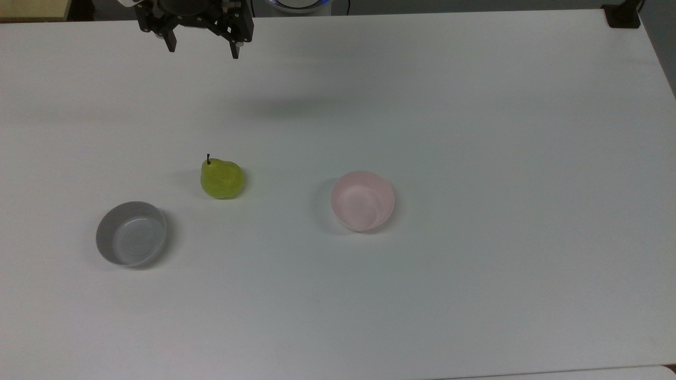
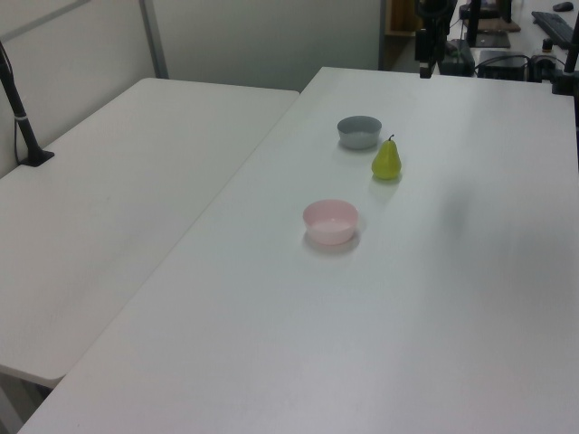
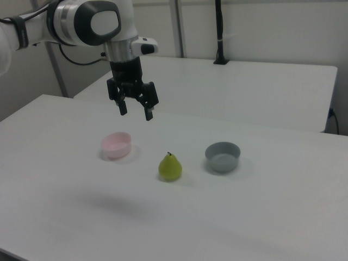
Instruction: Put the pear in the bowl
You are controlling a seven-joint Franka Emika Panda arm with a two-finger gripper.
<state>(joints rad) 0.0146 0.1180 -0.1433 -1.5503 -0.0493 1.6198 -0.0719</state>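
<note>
The pear (image 1: 222,179) stands upright on the white table (image 1: 475,105), stem up, and serves as the reference point for everything else. In the top view, the pink bowl (image 1: 363,200) sits well apart from the pear toward the top view's right and slightly lower in the frame; the grey bowl (image 1: 131,233) sits nearer, toward the top view's left and lower. Neither bowl touches the pear, and both are empty.

In the right view, the pear (image 3: 170,167) lies between the pink bowl (image 3: 116,145) and the grey bowl (image 3: 222,156), a little nearer the camera than either.

In the left view, the pear (image 2: 387,160) stands just beside the grey bowl (image 2: 359,131), with the pink bowl (image 2: 330,221) closer to the camera.

The gripper (image 3: 135,111) hangs in the air, raised well above the table and clear of the pear, fingers pointing down. In the top view the gripper (image 1: 203,50) is at the upper edge, above the pear. The jaws stand wide apart and hold nothing
</note>
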